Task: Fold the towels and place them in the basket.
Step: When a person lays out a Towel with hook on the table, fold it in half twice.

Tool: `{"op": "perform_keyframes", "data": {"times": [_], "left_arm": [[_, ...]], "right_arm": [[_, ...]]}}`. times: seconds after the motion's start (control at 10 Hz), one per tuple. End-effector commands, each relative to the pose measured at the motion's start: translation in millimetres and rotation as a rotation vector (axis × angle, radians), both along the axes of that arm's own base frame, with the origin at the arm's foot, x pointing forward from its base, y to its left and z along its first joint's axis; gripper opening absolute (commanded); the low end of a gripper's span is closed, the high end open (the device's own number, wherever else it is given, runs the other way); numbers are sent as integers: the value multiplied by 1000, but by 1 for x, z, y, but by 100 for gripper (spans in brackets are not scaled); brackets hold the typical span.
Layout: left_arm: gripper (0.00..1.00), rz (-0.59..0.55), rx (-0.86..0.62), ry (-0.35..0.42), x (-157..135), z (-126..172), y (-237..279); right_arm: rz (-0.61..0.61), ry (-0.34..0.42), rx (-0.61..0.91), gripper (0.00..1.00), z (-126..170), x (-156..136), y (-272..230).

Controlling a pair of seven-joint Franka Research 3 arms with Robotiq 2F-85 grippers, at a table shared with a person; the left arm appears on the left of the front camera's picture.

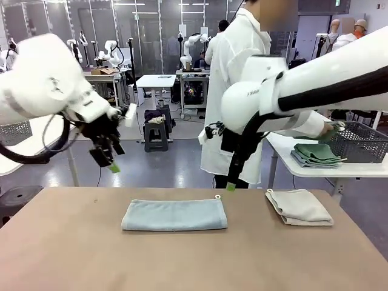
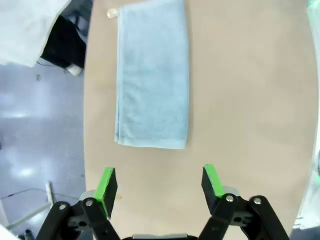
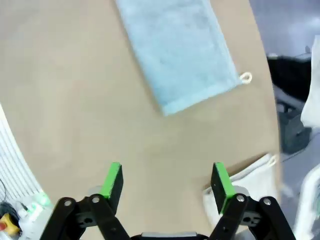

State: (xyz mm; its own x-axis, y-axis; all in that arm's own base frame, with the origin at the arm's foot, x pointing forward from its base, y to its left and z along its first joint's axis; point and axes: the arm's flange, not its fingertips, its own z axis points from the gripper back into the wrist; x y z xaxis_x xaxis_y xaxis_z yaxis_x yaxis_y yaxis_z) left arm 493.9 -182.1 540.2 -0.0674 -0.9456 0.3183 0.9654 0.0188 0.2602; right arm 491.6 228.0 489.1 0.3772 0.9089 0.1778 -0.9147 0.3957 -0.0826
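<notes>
Folded blue towel [image 1: 174,214] on the table [image 1: 73,254], middle of its far edge; beige towel [image 1: 300,207] by the far right corner. Left gripper [image 2: 158,172] and right gripper [image 3: 167,170] above, jaws apart, empty.

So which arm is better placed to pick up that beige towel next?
Right, probably. The beige towel lies on the table's right side, near the open right fingers; the left fingers hover beyond the blue towel's other end.
</notes>
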Motion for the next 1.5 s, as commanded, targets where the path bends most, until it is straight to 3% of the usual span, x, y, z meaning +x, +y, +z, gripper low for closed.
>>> {"op": "perform_keyframes", "data": {"times": [0.0, 0.2, 0.3, 0.4, 0.7, 0.8, 0.9, 1.0, 1.1, 1.4], "left_arm": [[86, -41, -120, -6, -23, -7, 44], [86, -42, -237, 15, -34, -12, 84], [86, -34, -289, 20, -38, -15, 103], [86, -32, -349, 35, -40, -19, 120], [86, -29, -497, 103, -36, -39, 163], [86, -13, -525, 108, -35, -45, 171], [86, -5, -552, 114, -36, -49, 177], [86, 1, -564, 118, -36, -53, 181], [86, 7, -571, 124, -36, -56, 183], [86, 15, -577, 143, -31, -61, 184]], "right_arm": [[-268, 67, 106, 88, 6, -24, -6], [-247, 142, 205, 88, 8, -49, -11], [-244, 143, 237, 88, 5, -53, -17], [-249, 126, 141, 88, 16, -38, -10], [-257, 146, 173, 88, 12, -45, -10], [-279, 173, 188, 88, -1, -48, -6], [-412, 189, 241, 88, -12, -49, -2], [-558, 215, 251, 98, -21, -49, 4], [-672, 251, 265, 100, -31, -48, 11], [-891, 231, 303, 100, -56, -33, 27]]}}
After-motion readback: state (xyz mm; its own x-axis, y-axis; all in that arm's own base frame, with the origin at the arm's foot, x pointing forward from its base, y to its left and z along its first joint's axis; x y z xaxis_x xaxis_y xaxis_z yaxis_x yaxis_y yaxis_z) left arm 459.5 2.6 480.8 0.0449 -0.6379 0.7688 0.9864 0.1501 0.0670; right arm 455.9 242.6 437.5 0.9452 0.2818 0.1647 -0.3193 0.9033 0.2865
